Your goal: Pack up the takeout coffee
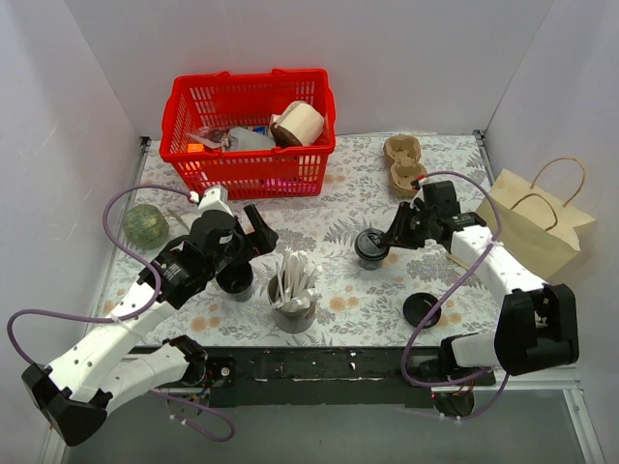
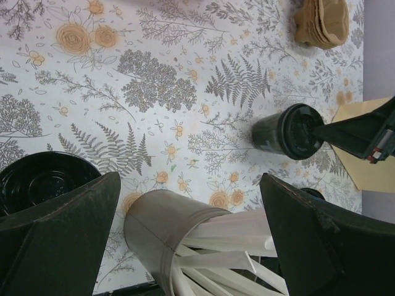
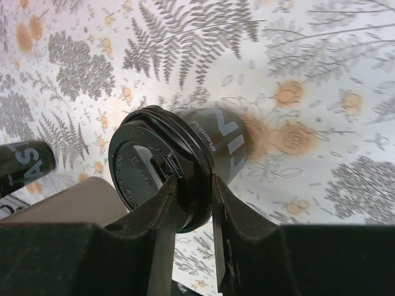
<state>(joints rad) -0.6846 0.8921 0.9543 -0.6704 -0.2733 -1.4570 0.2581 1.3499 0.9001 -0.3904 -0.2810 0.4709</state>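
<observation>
The takeout coffee stands near the middle of the tabletop, not yet packed; the right end effector pinches its lid rim between both fingers; the left end effector hangs spread wide over the left side of the table; a paper bag waits at the right edge; lifting and bagging apparently remain.

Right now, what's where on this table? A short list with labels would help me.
Takeout coffee: lidded, mid-table
Right gripper: closed on the coffee's lid rim
Left gripper: open, above the tin of white sticks
Lidless cup: beside that tin
Loose lid: near front edge
Paper bag: far right
Red basket: back, holding assorted items
</observation>
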